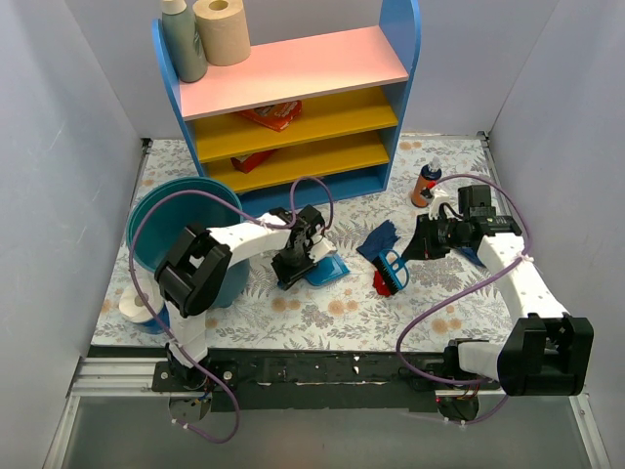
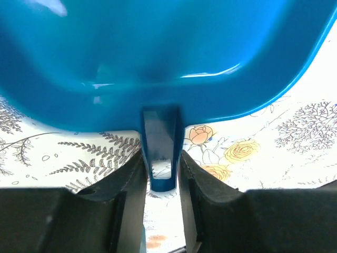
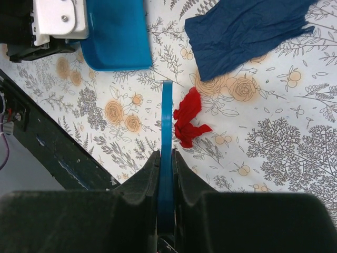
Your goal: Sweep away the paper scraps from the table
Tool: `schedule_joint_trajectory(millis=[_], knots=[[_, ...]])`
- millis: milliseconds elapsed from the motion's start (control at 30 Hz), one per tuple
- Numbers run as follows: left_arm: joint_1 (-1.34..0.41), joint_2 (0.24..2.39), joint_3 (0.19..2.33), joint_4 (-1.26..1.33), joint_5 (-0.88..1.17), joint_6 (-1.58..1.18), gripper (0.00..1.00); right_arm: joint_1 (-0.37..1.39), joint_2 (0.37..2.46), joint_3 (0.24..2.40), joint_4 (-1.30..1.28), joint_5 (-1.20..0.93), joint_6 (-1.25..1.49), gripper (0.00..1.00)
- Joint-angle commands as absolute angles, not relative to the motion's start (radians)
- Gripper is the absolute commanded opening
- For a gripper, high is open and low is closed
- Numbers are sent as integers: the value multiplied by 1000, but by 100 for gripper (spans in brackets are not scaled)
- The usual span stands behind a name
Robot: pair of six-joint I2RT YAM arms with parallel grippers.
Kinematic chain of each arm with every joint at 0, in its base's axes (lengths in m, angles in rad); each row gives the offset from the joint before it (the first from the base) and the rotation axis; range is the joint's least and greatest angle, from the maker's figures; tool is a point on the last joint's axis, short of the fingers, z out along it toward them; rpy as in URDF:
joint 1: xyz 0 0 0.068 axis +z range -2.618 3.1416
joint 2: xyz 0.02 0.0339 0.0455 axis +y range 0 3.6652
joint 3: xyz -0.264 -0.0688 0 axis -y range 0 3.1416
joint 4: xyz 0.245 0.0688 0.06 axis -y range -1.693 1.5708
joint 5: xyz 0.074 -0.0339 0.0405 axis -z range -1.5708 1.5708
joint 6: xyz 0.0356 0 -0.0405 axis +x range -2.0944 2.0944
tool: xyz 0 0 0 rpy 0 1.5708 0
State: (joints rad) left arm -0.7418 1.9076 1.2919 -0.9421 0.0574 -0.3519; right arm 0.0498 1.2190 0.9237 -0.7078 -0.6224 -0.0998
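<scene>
A red paper scrap [image 1: 382, 284] [image 3: 187, 119] lies on the flowered table [image 1: 322, 311], right beside the blue brush [image 1: 393, 268]. My right gripper [image 1: 422, 244] [image 3: 166, 155] is shut on the brush's thin blue handle [image 3: 166, 121], seen edge-on. A larger dark blue scrap [image 1: 378, 239] [image 3: 242, 31] lies flat just beyond the red one. To the left rests the blue dustpan [image 1: 328, 272] [image 2: 158, 58] [image 3: 117, 35], its mouth toward the scraps. My left gripper [image 1: 292, 266] [image 2: 160, 158] is slightly open around the dustpan's short handle [image 2: 161, 142].
A pink, yellow and blue shelf unit [image 1: 293, 107] stands at the back, with a bottle and a paper roll on top. A teal bucket [image 1: 186, 225] sits at the left, a white roll [image 1: 132, 308] near it. An orange-brown bottle [image 1: 425, 186] stands at the back right. A black rail [image 1: 322, 369] edges the front.
</scene>
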Motion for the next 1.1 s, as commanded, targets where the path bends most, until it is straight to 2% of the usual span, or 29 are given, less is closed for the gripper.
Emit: schedule_joint_trajectory(millis=[0, 167, 433, 567, 700, 767, 933, 1067], knots=[[-746, 1809, 1233, -784, 92, -345, 32, 46, 1226, 983, -707, -620, -100, 1], [-746, 1754, 1189, -756, 110, -348, 42, 44, 1232, 986, -698, -626, -92, 1], [-746, 1733, 1114, -726, 92, -325, 40, 41, 1241, 988, -693, -629, -89, 1], [-746, 1750, 1140, -739, 72, -331, 35, 43, 1244, 989, -686, -630, -91, 1], [-746, 1761, 1164, -756, 57, -325, 19, 41, 1262, 1035, -661, -624, -95, 1], [-746, 1756, 1180, -776, 48, -321, 15, 40, 1278, 1101, -647, -611, -116, 1], [-746, 1732, 1233, -840, 28, -292, 4, 46, 1365, 1242, -626, -505, -198, 1], [-746, 1740, 1281, -943, 21, -268, 0, 70, 1448, 1304, -591, -382, -287, 1]])
